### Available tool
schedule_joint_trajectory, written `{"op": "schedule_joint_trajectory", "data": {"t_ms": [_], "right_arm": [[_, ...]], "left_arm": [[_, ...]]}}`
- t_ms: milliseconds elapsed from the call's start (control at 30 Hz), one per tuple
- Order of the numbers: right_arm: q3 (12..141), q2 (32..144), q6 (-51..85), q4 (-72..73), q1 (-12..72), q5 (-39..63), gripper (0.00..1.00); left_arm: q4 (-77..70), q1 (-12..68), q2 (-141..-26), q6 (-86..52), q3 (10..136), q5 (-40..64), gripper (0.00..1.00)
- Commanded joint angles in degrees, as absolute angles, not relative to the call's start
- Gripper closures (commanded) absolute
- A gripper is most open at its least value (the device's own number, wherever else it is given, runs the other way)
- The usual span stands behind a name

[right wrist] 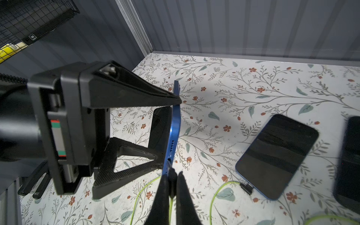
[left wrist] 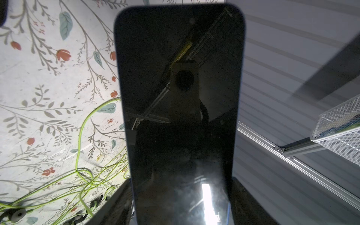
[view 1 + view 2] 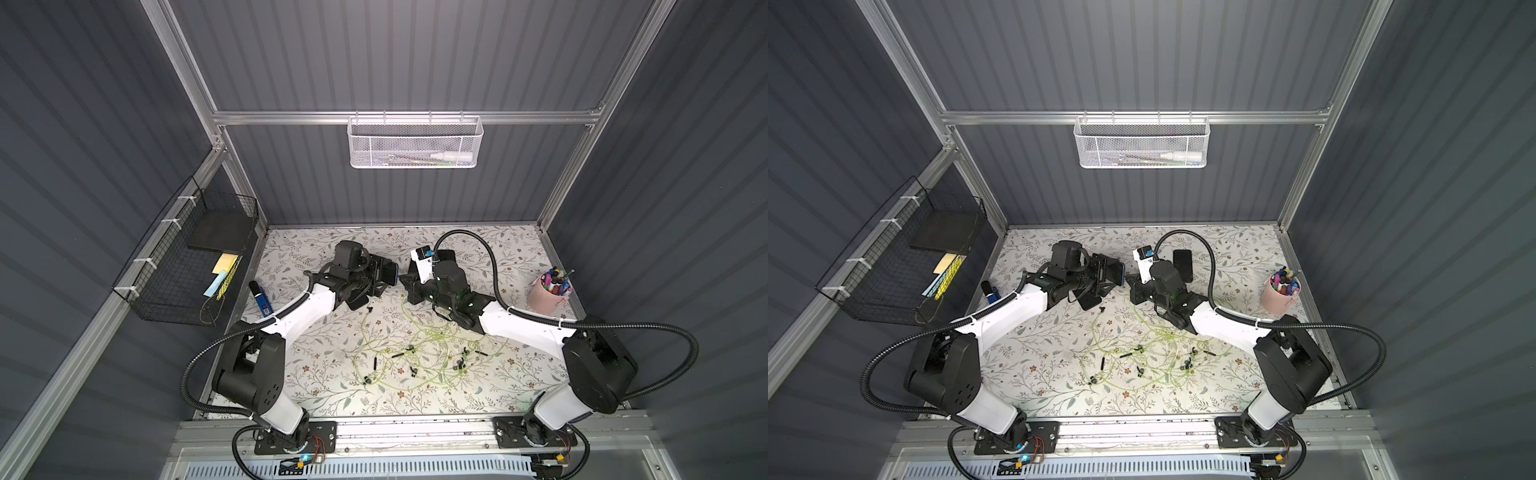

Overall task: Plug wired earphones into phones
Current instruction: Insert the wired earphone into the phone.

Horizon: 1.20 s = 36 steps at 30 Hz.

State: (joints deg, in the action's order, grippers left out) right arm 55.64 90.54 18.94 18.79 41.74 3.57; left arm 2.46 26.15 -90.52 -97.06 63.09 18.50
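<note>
On my left, above the floral table [image 3: 316,374], my left gripper [image 1: 171,129] grasps a blue-edged phone [image 2: 179,116] by its long sides, raised on edge — dark screen facing my wrist camera. Meeting it from the right, my right gripper [image 1: 173,176] is clenched on a short black plug [image 1: 171,169] that touches the phone's bottom edge beside the port. Nearer my bases, the wired earphones [image 3: 409,348] lie tangled — pale green cables. Farther right, a second phone [image 1: 276,155] lies flat, another plug [image 1: 246,188] at its end.
</note>
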Motion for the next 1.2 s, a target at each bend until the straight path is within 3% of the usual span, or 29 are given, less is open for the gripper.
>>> {"op": "schedule_joint_trajectory", "data": {"t_ms": [0, 1167], "right_arm": [[57.7, 91.9, 20.1, 18.0, 42.0, 1.8, 1.00], [61.3, 94.0, 23.5, 13.4, 44.0, -4.2, 1.00]], "left_arm": [[-0.6, 27.0, -88.3, -95.7, 63.7, 21.4, 1.00], [0.2, 28.9, -86.6, -97.5, 63.3, 15.3, 1.00]]}}
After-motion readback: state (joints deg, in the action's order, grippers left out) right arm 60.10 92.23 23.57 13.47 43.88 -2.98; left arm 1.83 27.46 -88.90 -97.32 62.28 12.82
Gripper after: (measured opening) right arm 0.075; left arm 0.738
